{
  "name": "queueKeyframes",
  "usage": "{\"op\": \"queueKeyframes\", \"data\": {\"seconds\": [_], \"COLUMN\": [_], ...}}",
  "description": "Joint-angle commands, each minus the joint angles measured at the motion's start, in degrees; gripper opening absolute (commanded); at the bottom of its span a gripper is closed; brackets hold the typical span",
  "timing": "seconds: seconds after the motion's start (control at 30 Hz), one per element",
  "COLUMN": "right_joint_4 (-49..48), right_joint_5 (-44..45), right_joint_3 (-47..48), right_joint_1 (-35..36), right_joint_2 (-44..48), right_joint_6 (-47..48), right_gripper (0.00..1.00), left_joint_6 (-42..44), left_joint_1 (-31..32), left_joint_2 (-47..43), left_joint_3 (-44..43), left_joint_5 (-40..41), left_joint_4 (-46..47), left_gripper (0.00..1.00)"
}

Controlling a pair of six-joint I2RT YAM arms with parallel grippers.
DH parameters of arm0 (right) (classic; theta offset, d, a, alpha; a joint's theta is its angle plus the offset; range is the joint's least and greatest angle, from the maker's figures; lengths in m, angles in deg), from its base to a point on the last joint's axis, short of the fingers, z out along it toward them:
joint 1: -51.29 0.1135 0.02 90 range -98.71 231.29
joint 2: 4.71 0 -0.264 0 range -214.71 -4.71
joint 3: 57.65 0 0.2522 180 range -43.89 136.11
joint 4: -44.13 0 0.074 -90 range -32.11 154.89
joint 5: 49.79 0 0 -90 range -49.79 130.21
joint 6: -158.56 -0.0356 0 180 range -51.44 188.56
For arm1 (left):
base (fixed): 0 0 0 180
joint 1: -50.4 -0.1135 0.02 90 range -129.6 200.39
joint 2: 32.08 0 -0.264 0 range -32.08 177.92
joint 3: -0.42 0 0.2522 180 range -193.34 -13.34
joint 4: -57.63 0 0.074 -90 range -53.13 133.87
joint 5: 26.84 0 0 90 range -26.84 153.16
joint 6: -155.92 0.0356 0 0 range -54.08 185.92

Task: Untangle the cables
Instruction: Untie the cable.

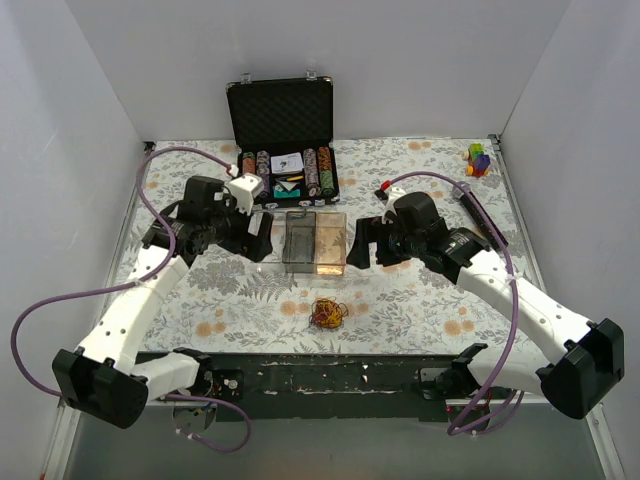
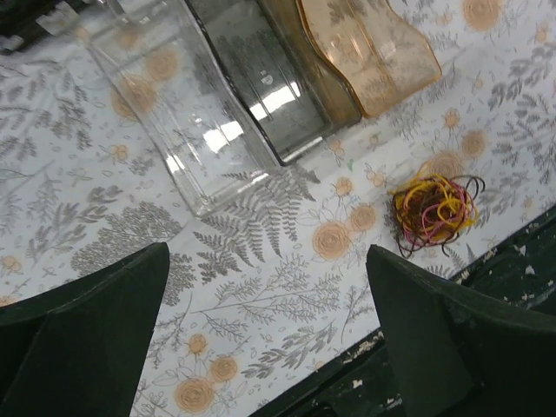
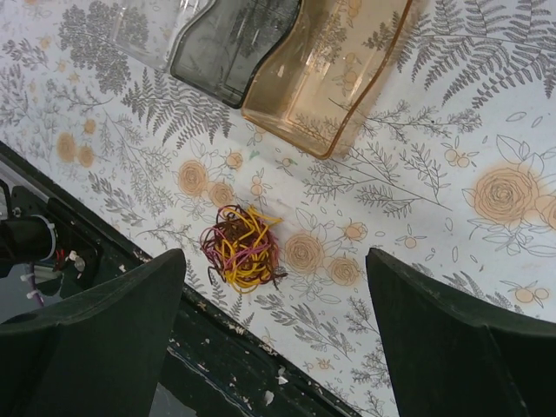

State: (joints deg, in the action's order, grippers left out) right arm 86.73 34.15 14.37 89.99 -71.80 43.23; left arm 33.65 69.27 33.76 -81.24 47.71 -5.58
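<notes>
From above, the cables (image 1: pixel 328 314) are one small, tight knot of yellow, pink and dark brown strands. They lie on the flowered table (image 1: pixel 430 300) just below the middle of the frame, a little under a row of plastic bins (image 1: pixel 315 240) and apart from them. The left gripper (image 1: pixel 262 238) sits at the left end of the bins and the right gripper (image 1: pixel 362 246) at the right end. Neither touches the knot. An open case (image 1: pixel 283 130) with chips stands in the upper middle, and a small heap of coloured blocks (image 1: pixel 478 158) is in the upper right corner.

In the left wrist view the knot (image 2: pixel 433 208) is at the middle right, near the table's dark edge. Yellow loops lie on top and thin dark strands stick out round the rim. The left gripper (image 2: pixel 268 261) has its fingers spread wide with nothing between them.

In the right wrist view the knot (image 3: pixel 242 247) lies left of centre, below the orange bin (image 3: pixel 326 78) and apart from it. Its strands loop over one another with no loose end to be made out. The right gripper (image 3: pixel 276 261) is likewise spread wide and holds nothing.
</notes>
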Motion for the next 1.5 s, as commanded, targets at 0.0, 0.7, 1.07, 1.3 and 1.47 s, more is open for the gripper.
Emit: {"op": "queueKeyframes", "data": {"seconds": [0.0,0.7,1.07,1.3,1.47], "right_joint_4": [-6.07,-24.71,-31.56,-33.58,-35.43], "right_joint_5": [-3.16,-2.99,-4.4,-3.87,-4.13], "right_joint_3": [-1.3,-18.88,-24.15,-26.44,-27.58], "right_joint_1": [0.24,7.18,9.55,10.26,10.35], "right_joint_2": [1.17,4.07,3.11,2.49,1.53], "right_joint_6": [0.18,-1.22,-3.94,-5.0,-5.61], "right_gripper": [0.94,0.71,0.68,0.65,0.64], "left_joint_6": [-0.86,1.33,1.6,2.12,2.48], "left_joint_1": [3.88,16.72,21.02,22.78,23.14], "left_joint_2": [-2.21,4.02,10.44,13.78,16.07], "left_joint_3": [5.22,14.72,18.15,18.51,17.8], "left_joint_5": [-0.91,-7.94,-8.91,-9.51,-11.01], "left_joint_4": [3.83,13.41,20.53,23.44,24.57], "left_gripper": [0.98,0.98,0.98,0.89,0.73]}}
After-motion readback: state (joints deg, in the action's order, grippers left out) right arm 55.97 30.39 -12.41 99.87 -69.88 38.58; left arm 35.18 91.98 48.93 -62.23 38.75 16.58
